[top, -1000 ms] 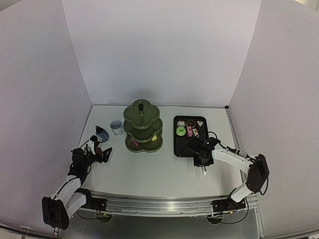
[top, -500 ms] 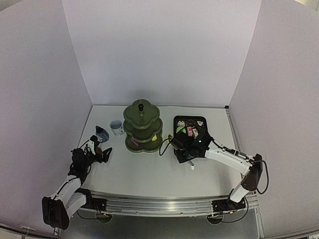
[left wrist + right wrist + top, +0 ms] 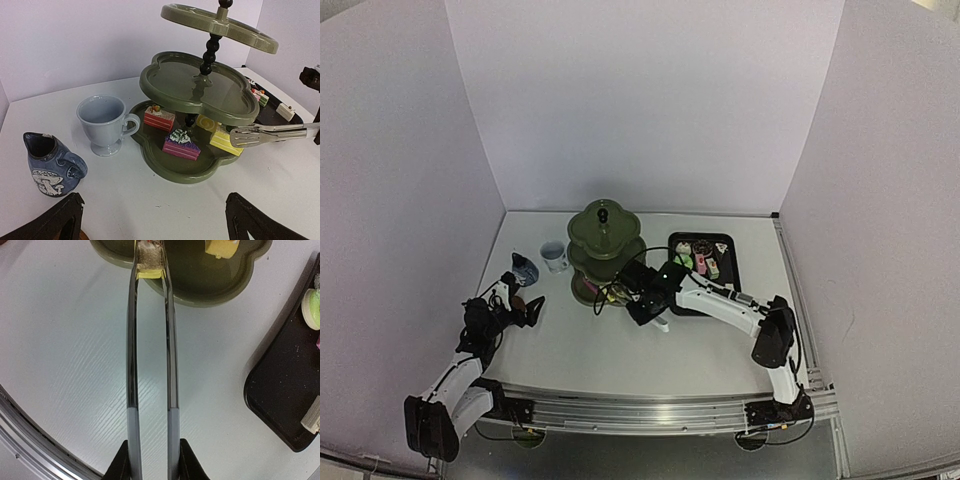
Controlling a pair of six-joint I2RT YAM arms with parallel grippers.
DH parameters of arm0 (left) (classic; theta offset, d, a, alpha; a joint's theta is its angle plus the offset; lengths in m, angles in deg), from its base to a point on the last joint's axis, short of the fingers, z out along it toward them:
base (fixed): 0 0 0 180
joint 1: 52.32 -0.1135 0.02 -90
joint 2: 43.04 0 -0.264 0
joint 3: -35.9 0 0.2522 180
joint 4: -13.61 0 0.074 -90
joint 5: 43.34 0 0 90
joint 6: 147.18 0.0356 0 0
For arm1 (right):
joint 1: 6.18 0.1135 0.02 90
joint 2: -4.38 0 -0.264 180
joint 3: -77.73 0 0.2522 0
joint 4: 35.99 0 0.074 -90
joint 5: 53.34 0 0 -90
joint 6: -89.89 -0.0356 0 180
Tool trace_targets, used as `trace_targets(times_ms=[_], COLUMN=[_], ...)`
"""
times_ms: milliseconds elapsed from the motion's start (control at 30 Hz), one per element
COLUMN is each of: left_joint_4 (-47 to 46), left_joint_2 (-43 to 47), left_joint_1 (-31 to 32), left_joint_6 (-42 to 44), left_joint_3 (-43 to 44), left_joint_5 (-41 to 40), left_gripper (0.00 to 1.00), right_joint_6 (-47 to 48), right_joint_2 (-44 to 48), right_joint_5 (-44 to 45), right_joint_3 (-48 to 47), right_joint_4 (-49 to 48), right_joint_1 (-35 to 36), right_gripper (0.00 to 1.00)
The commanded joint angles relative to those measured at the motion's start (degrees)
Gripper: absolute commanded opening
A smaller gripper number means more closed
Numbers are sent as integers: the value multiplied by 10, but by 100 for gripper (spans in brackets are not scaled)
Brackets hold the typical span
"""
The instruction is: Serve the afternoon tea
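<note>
The right fingers [image 3: 124,465] are clenched on the handle end of the metal tongs [image 3: 150,365]. The two blades run straight ahead of them over bare worktop [image 3: 65,340]. At the blade tips, furthest from the fingers, a small yellow cake [image 3: 149,271] with a pale crumbly top is pinched just inside the rim of the dark green stand [image 3: 235,285], on its lowest tier. The step in hand looks like setting this cake down there. Next, the squeeze probably has to ease so the blades spring apart and the cake settles flat. The tongs would then draw back low, under the scalloped middle tier. To the right of these fingers lies the black tray [image 3: 280,390], with a green doughnut [image 3: 312,307] waiting on it. The left fingers [image 3: 62,217] are spread wide and hold nothing. Ahead of them stand a blue jug [image 3: 50,165] and a white cup [image 3: 102,122], with the stand beyond.
</note>
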Motion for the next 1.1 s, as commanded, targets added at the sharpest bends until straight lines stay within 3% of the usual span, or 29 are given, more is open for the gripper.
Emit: trace_targets(times_ms=[0,367,600,1067], left_joint_4=[10,10,10,10], left_joint_2=[9,9,9,10], left_joint_1=[3,3,3,3], left_joint_6=[12,13,13,13], left_joint_3=[23,22,22,21], left_joint_5=[-3,-2,-1,-2], left_gripper=[100,100,100,100], right_joint_6=[16,11,5,-12], right_joint_2=[-26,-61,-84,-71], right_joint_5=[16,88,87,79], right_joint_3=[-52,-67,-77,-76], right_joint_4=[-2,0,0,0], right_joint_1=[-3,-3,-3,-3], right_gripper=[0,0,1,29])
